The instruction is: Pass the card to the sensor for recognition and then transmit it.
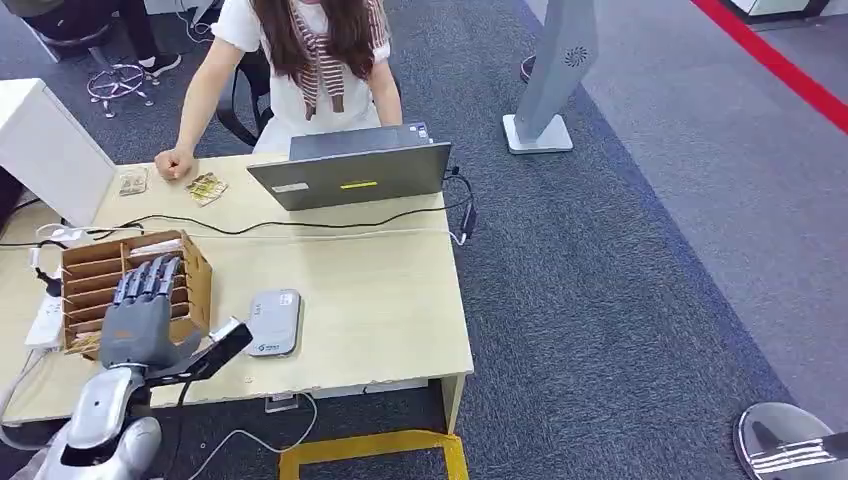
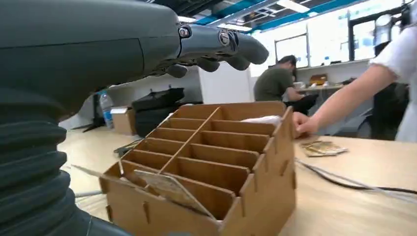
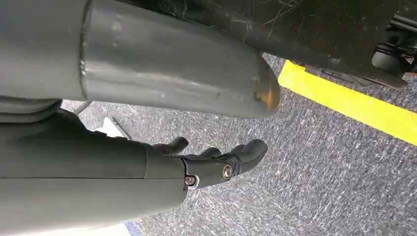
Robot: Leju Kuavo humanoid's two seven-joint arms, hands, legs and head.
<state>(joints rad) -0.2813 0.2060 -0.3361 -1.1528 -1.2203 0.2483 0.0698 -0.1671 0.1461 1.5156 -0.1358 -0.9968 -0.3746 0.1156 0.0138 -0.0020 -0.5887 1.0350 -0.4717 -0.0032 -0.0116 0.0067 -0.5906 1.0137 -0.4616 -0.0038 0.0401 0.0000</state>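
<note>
My left hand hovers over the near end of a slotted wooden card rack, fingers stretched out and apart, holding nothing. In the left wrist view those fingers reach above the rack, and a card leans in its nearest slot. A white paper lies in a far slot. The grey-white card sensor lies flat on the desk just right of my hand. My right hand hangs over grey carpet, fingers loosely spread and empty.
A person sits behind the desk with a fist resting near loose cards. A grey laptop stands at the back, a black cable crosses the desk, and a white power strip lies left of the rack.
</note>
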